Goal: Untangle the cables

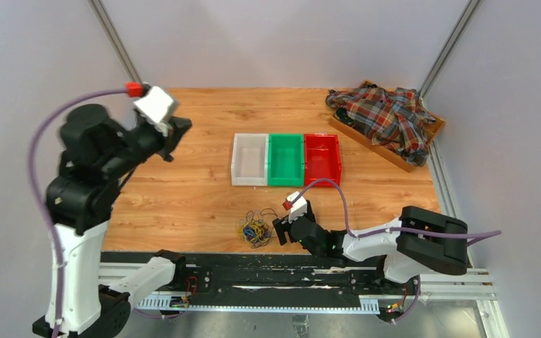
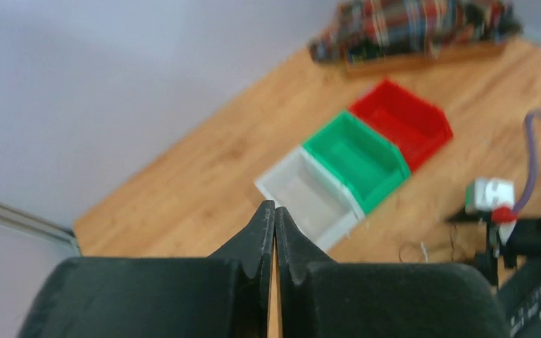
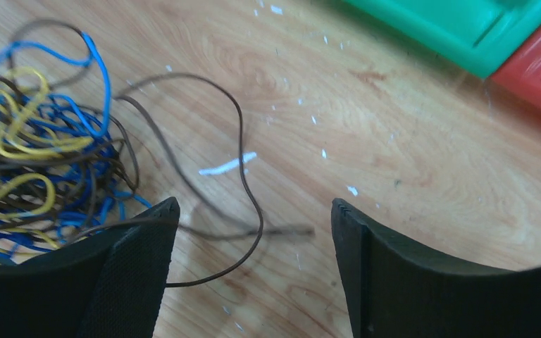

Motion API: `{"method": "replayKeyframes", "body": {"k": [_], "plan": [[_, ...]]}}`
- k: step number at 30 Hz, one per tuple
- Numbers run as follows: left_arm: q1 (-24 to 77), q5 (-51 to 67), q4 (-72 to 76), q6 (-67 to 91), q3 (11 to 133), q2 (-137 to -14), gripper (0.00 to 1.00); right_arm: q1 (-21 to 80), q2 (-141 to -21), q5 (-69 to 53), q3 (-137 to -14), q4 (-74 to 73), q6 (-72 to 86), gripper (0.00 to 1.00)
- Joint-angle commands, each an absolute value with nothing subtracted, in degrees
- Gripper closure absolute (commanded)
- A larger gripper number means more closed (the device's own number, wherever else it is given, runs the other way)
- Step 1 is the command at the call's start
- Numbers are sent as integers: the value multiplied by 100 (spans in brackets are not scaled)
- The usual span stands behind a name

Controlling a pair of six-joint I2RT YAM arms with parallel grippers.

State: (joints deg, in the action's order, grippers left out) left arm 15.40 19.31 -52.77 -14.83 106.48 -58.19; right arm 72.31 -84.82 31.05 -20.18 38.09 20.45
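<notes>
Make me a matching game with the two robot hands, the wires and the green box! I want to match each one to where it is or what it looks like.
Things:
1. left gripper
2. right gripper
3. cables
4. green bin

Descriptions:
A. sits between the white bin and the red bin
B. open, low over the table, right beside the tangle
C. shut, up high and far from the tangle
D. blue, yellow and brown loops in one clump

Pairs: 1-C, 2-B, 3-D, 4-A
</notes>
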Motion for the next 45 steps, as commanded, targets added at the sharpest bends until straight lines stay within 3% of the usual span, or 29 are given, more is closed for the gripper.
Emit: {"method": "replayKeyframes", "body": {"k": [1, 6, 10, 16, 26, 35, 45], "plan": [[1529, 2254, -5393, -2026, 8844, -5588, 91, 7295, -8033, 3147, -2360, 3375, 1815, 23], [1699, 2389, -5477, -2340, 7397, -5436, 65, 7249, -7628, 3163, -2542, 3205, 1679, 37], [2177, 2394, -5476, -2447, 6675, -5525, 54, 7073, -7233, 3070, -2716, 2842, 1644, 50], [3031, 2532, -5419, -2626, 5840, -6035, 46, 6608, -6593, 3054, -2813, 1692, 1806, 47], [3635, 2845, -4559, -2858, 5137, -6796, 51, 6624, -4819, 2229, -2665, -694, 2705, 27], [3892, 2865, -3971, -3358, 5117, -7534, 57, 6653, -4497, 1687, -2970, -1656, 2769, 30], [4032, 3067, -4012, -3838, 5146, -8109, 83, 6653, -4579, 1801, -3030, -1091, 2662, 32]]}}
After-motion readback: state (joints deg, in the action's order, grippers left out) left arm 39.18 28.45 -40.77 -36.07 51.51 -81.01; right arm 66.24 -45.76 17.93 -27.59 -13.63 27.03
